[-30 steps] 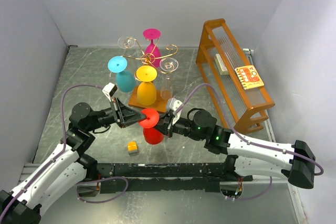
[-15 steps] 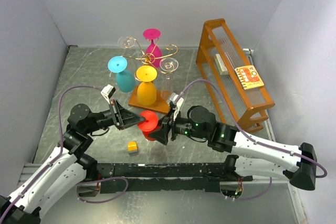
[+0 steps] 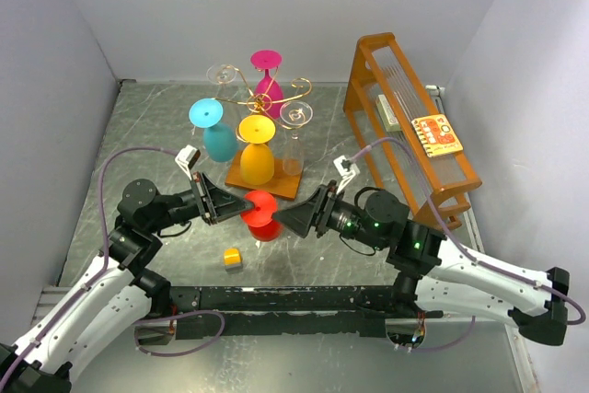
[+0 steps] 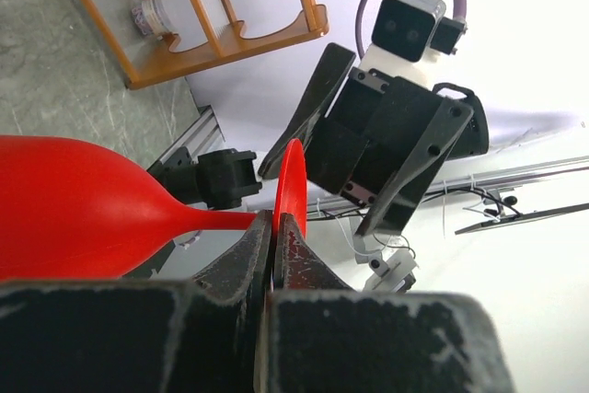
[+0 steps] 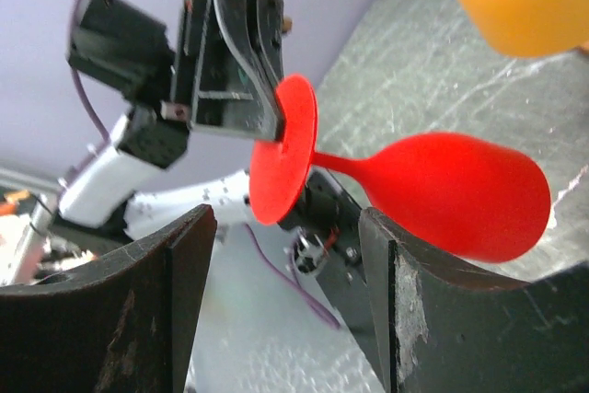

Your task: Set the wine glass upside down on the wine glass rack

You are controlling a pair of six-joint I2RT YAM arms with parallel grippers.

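While the red glass [image 3: 264, 223] hangs just on the near side of the rack [image 3: 276, 187], it is turned over, with its round foot uppermost and its bowl below. The bowl is held well above the counter. The left arm [image 3: 138, 218] reaches in from the left, and its jaws are pressed together on the rim of the foot, pinching the thin red disc edge-on. The right arm [image 3: 405, 241] comes in from the right, and its jaws are partly open, pointing at the glass and just beside it, with nothing between them.

On the rack's gold wire arms several glasses already hang upside down: a yellow glass [image 3: 257, 149] at the near middle, a teal glass [image 3: 213, 131] to the left, a magenta glass [image 3: 267, 80] at the far side, and clear glasses [image 3: 294, 131] among them. A small yellow block [image 3: 233, 258] lies on the counter near the left arm. Along the right side stands a tall orange frame [image 3: 405, 172] with a printed card [image 3: 436, 133] on it.
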